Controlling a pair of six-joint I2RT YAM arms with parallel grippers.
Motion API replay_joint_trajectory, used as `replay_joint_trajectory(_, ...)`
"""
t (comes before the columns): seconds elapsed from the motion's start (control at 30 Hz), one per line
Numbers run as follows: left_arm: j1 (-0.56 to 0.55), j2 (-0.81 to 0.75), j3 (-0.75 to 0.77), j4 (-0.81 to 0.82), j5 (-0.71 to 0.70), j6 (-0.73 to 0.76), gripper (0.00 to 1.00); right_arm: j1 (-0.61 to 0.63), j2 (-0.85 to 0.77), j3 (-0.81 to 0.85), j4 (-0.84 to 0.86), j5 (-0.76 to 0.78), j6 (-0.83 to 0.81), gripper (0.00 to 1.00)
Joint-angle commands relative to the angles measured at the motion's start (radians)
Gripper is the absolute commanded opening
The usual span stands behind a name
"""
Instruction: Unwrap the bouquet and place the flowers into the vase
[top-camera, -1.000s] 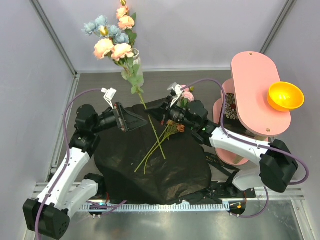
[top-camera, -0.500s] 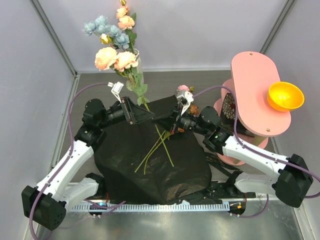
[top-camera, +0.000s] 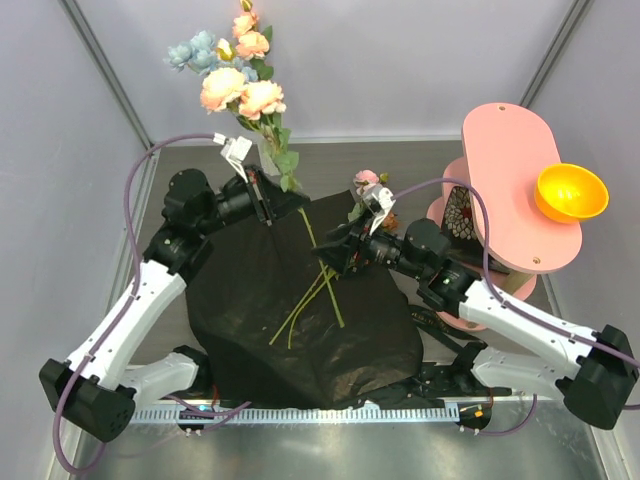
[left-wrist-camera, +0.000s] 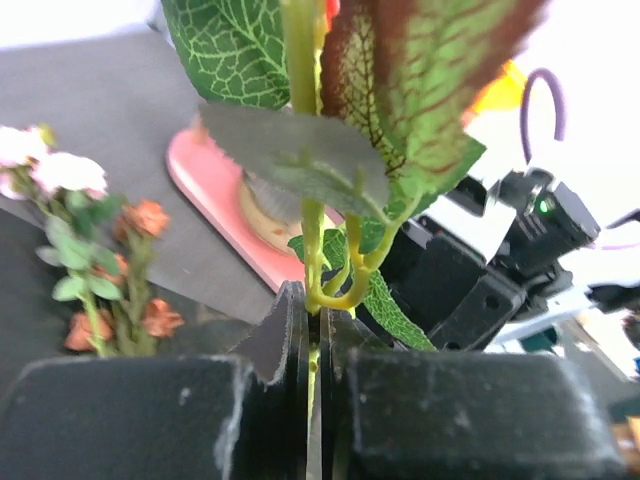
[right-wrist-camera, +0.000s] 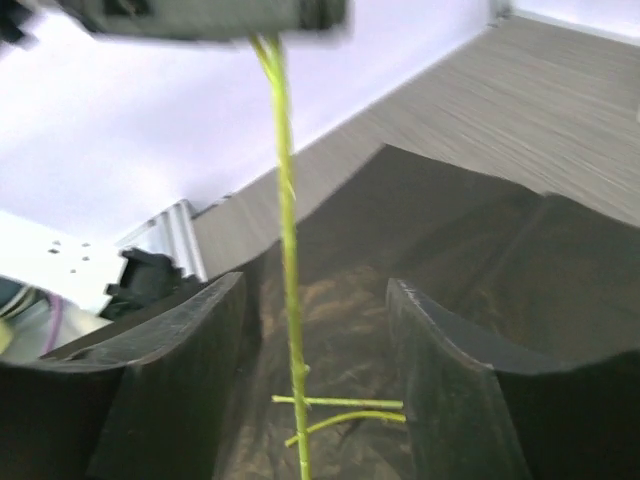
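- At 11 o'clock on the paper (top-camera: 300, 345): left gripper (top-camera: 264, 197) is clamped tight on one thin green stem (top-camera: 308, 232); the left wrist view shows the fingers pinching just below a leaf fork.
- Flowers (top-camera: 243, 90): pink, peach and blue heads stand high at 12 o'clock, well above the grip; the stem tail trails toward 5 o'clock across the paper.
- Right gripper (top-camera: 335, 258): at 1 o'clock on the paper; fingers parted either side of the same stem, not gripping it.
- Vase (top-camera: 266, 152): a pale shape just beyond the left gripper; mostly hidden by leaves.
- Remaining stock: loose stems (top-camera: 298, 320) on the paper; a pink-and-rust sprig (top-camera: 368, 183) beside the right arm.
- Hazard: heavy heads on a single pinch; the stem may swivel or slide in the grip.
- Hazard: the long tail may catch on the right fingers or drag the paper during lift.
- Hazard: leaves may foul the rim or tip the narrow vase; the hidden mouth makes alignment uncertain.
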Motion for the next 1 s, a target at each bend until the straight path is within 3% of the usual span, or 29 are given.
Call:
replay_joint_trajectory(0.0,-0.001,0.024,0.218,-0.189,-0.186,0.28,0.0,0.0,-0.094,-0.005,-0.186,0.264,-0.05,0.69)
replay_joint_trajectory(0.13,0.001,0.091,0.362,-0.257,-0.542,0.405,0.0,0.001,-0.208,-0.039,-0.264,0.34,-0.059,0.77)
replay_joint_trajectory(0.27,0.001,0.17,0.485,-0.162,-0.752,0.446,0.0,0.0,-0.282,-0.037,-0.345,0.39,-0.079,0.77)
replay_joint_trajectory(0.33,0.043,0.211,0.562,-0.119,-0.758,0.457,0.0,0.001,-0.309,-0.037,-0.367,0.395,-0.08,0.77)
replay_joint_trajectory(0.37,0.089,0.252,0.583,-0.078,-0.676,0.414,0.0,0.0,-0.32,-0.039,-0.394,0.393,-0.083,0.77)
replay_joint_trajectory(0.4,0.127,0.268,0.606,-0.066,-0.674,0.302,0.0,0.0,-0.338,-0.042,-0.397,0.39,-0.083,0.77)
replay_joint_trajectory(0.47,0.195,0.315,0.626,0.029,-0.706,0.265,0.0,0.0,-0.355,-0.056,-0.399,0.386,-0.082,0.77)
replay_joint_trajectory(0.6,0.206,0.442,0.762,0.132,-0.783,0.401,0.0,0.0,-0.381,-0.062,-0.402,0.387,-0.091,0.77)
replay_joint_trajectory(0.77,0.214,0.625,1.035,0.076,-0.783,0.472,0.0,0.0,-0.397,-0.069,-0.401,0.373,-0.102,0.77)
replay_joint_trajectory(0.97,0.217,0.737,1.154,0.086,-0.789,0.517,0.0,0.001,-0.404,-0.06,-0.416,0.381,-0.106,0.77)
